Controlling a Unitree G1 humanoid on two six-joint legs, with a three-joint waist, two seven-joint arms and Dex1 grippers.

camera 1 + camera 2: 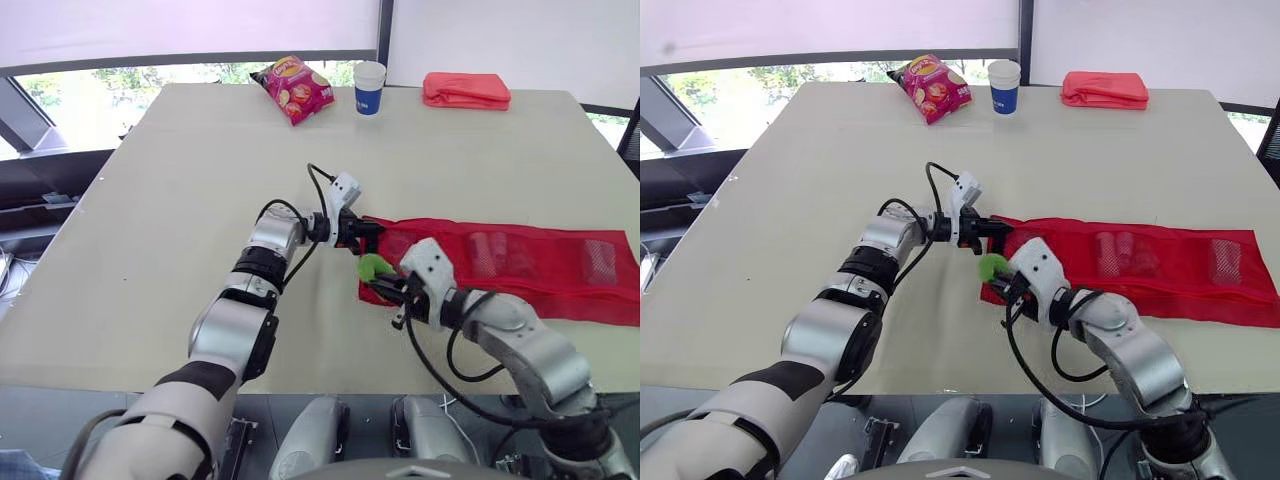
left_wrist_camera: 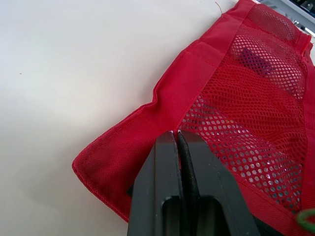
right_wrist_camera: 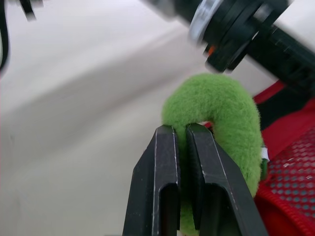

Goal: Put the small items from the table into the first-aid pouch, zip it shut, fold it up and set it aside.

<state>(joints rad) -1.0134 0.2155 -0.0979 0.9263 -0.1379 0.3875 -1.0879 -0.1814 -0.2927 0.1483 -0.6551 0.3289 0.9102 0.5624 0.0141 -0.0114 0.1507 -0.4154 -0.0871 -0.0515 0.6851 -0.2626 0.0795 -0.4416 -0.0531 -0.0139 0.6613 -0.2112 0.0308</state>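
A red mesh pouch [image 1: 540, 265] lies unfolded flat on my side of the pale worktop [image 1: 200, 180], stretching from the middle out to my right. A few small shapes show through the mesh of its pockets; I cannot tell what they are.

My left claw [image 2: 177, 136] has its fingers pressed together on the solid red fabric at the pouch's left end, pinching the cloth just beside the start of the mesh.

My right claw [image 3: 181, 130] is clamped on a green loop [image 3: 221, 98], a fuzzy curved piece, with one limb of it squeezed between the two black fingers. The loop sits at the near left corner of the pouch, just beside the left claw.

Along the far edge of the worktop, well apart from the pouch, are a chip bag [image 1: 293, 88], a paper cup [image 1: 369, 87] and a folded red cloth [image 1: 466, 90].
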